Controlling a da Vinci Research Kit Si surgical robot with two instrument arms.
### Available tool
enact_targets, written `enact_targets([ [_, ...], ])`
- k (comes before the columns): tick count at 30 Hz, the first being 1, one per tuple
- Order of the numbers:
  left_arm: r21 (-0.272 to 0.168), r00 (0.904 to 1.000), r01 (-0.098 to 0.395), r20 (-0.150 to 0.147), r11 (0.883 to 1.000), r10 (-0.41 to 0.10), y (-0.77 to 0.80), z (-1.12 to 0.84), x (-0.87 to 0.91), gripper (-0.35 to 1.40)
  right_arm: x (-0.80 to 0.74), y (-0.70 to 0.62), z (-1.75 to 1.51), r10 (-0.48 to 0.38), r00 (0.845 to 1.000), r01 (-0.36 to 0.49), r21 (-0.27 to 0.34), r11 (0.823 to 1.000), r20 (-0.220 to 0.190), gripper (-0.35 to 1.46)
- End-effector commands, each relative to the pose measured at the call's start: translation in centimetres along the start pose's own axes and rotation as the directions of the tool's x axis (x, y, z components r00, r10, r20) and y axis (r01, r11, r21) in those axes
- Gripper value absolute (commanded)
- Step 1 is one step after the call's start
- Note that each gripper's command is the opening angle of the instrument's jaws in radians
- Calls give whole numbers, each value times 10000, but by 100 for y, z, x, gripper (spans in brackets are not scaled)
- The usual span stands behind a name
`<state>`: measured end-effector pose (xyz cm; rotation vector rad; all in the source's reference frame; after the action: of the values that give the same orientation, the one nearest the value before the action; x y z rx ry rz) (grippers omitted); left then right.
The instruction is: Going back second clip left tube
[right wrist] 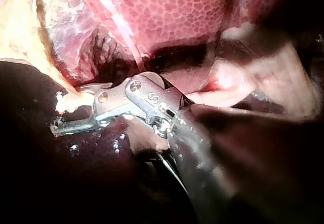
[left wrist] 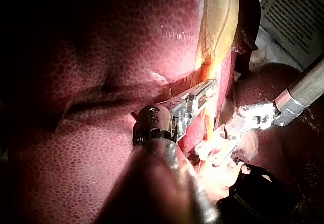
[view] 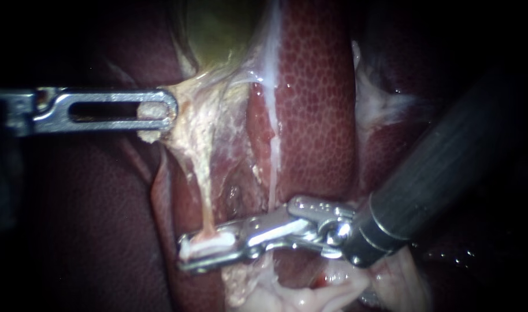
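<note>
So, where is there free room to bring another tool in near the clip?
Free: the bare liver between the tube and the right instrument shaft, and the dark stretch below the left instrument, which holds pale tissue. Crowded: around the clip on the tube.

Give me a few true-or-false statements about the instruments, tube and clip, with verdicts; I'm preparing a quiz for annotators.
1. The left instrument has its jaws shut on pale tissue just under the gallbladder. True.
2. The right instrument comes in from the lower left. False: its shaft comes in from the upper right.
3. A white clip sits on the tube at the right instrument's tip. True.
4. The two instruments touch each other. False: they are apart, with the tube stretched between them.
5. Mottled red liver lies behind the tube. True.
</note>
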<state>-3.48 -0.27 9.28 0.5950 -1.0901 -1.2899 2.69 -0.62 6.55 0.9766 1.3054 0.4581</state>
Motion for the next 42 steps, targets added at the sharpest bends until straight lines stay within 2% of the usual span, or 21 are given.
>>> enact_targets([
  [1,-4,10000,-1,3,10000,1,0,0,0,-35,-1,2,-1,-281,9996,281,-25,9996,8,57],
  [8,-9,10000,1,6,10000,-1,-2,-1,1,-35,-2,7,-6,-685,9976,685,-88,9976,6,60],
  [13,-8,10000,1,5,10000,-1,-3,-1,1,-35,-2,10,-22,-890,9960,889,-191,9959,-19,60],
  [17,-5,10000,2,2,10000,-2,-3,-2,0,-35,1,10,-46,-1412,9900,1411,-310,9895,-31,60],
  [25,-4,10000,2,1,10000,-2,-3,-2,0,-35,11,0,-98,-1609,9869,1602,-566,9855,-89,60],
  [29,-2,10000,2,0,10000,-2,-3,-3,0,-35,24,-9,-124,-1786,9839,1773,-719,9815,-117,60],
  [34,3,10000,1,-5,10000,-1,-2,-4,0,-35,49,-24,-166,-2038,9787,2007,-917,9754,-258,60],
  [42,-2,10000,3,-1,10000,-3,-3,-2,0,-35,82,-54,-205,-2332,9724,2328,-1132,9659,93,60],
])
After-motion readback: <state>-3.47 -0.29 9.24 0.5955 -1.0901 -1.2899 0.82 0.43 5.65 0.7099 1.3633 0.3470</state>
